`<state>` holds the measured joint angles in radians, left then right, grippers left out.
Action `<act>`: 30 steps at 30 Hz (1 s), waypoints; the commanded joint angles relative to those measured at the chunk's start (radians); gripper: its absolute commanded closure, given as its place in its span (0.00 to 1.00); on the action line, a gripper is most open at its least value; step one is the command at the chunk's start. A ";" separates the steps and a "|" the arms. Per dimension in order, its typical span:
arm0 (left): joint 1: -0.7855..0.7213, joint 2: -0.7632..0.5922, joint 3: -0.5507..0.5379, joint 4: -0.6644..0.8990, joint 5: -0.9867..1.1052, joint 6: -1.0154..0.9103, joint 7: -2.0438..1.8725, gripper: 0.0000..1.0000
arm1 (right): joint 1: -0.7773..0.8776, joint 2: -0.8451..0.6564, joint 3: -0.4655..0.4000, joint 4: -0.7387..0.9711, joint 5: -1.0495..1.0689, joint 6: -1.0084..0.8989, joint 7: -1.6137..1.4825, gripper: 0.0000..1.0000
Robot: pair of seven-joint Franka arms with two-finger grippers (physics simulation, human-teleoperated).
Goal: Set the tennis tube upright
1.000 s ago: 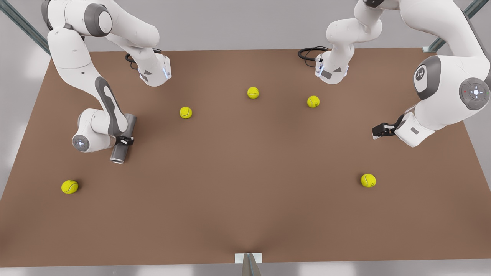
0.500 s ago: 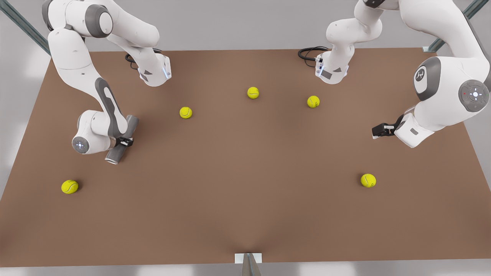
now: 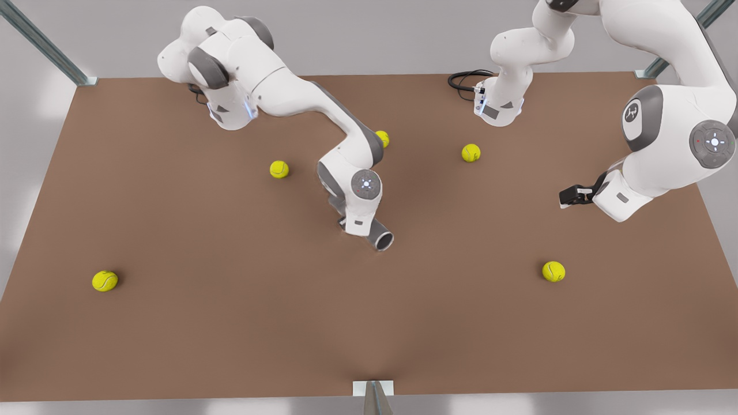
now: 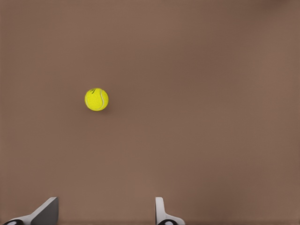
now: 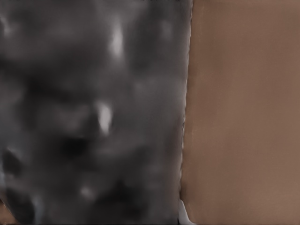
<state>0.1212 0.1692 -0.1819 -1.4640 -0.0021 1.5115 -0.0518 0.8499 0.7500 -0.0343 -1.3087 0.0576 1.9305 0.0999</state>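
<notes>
**Tube held near the table's middle, its grip hidden**

The right gripper (image 3: 358, 223) was at the tennis tube (image 3: 377, 235), but its wrist covered the fingers, so I cannot tell how the jaws stood. In the right wrist view the tube (image 5: 93, 112) was a dark blurred surface, very close. The tube was tilted, not upright: its open silvery end pointed toward the near side and the front view's right. The left gripper (image 3: 568, 197) waited at the front view's right, jaws spread and empty, above the table (image 3: 230, 323) near one tennis ball (image 4: 96, 99).
</notes>
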 commanded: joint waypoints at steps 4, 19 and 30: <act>0.005 0.001 -0.001 0.001 0.001 0.004 -0.002 0.00 | 0.100 0.089 -0.012 0.115 0.007 0.142 -0.377 0.29; 0.006 0.009 -0.001 0.001 0.001 0.007 -0.002 0.00 | 0.152 0.192 -0.062 0.058 0.011 0.196 -0.523 0.25; 0.006 0.039 -0.001 -0.001 -0.004 0.010 -0.002 0.00 | 0.123 -0.063 -0.061 0.058 0.188 0.015 -0.525 0.00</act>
<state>0.1269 0.2024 -0.1821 -1.4646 -0.0045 1.5213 -0.0532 0.9733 0.7141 -0.0945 -1.2511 0.1897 2.0515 -0.3135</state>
